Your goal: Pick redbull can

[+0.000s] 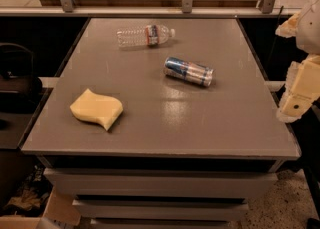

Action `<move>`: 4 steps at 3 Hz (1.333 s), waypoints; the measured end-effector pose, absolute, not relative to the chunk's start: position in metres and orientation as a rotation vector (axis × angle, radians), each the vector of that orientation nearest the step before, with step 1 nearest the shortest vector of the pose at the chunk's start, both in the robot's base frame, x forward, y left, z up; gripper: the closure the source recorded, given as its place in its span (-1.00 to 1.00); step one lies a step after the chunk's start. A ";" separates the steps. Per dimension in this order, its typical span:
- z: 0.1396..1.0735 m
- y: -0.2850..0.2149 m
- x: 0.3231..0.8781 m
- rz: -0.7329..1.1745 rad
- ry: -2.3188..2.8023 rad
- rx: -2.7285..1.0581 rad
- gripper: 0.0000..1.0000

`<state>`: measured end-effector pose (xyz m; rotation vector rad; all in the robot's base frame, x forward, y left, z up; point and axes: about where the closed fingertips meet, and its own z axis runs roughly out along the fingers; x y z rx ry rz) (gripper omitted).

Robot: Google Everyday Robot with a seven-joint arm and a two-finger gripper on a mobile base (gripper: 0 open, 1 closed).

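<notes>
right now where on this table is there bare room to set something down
The widest bare patch is the front right, between the redbull can, the sponge and the front edge of the table. The far left corner, left of the water bottle, is also bare. It is tightest between bottle and can. The gripper hangs off the table's right edge.

We see open grey tabletop (200,128) around lying blue-silver metal can (188,71). Behind it clear plastic bottle (145,35), front-left yellow wavy sponge (96,109), both well apart. Cream gripper (298,98) off table's right edge.
</notes>
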<state>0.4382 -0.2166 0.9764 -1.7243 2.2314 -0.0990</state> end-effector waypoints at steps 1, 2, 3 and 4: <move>0.980 -0.217 0.441 -0.111 2.232 -1.706 -1.00; 0.976 -0.206 0.460 -0.103 2.238 -1.712 -1.00; 0.960 -0.187 0.484 -0.075 2.239 -1.732 -1.00; 0.938 -0.172 0.506 -0.068 2.245 -1.728 -1.00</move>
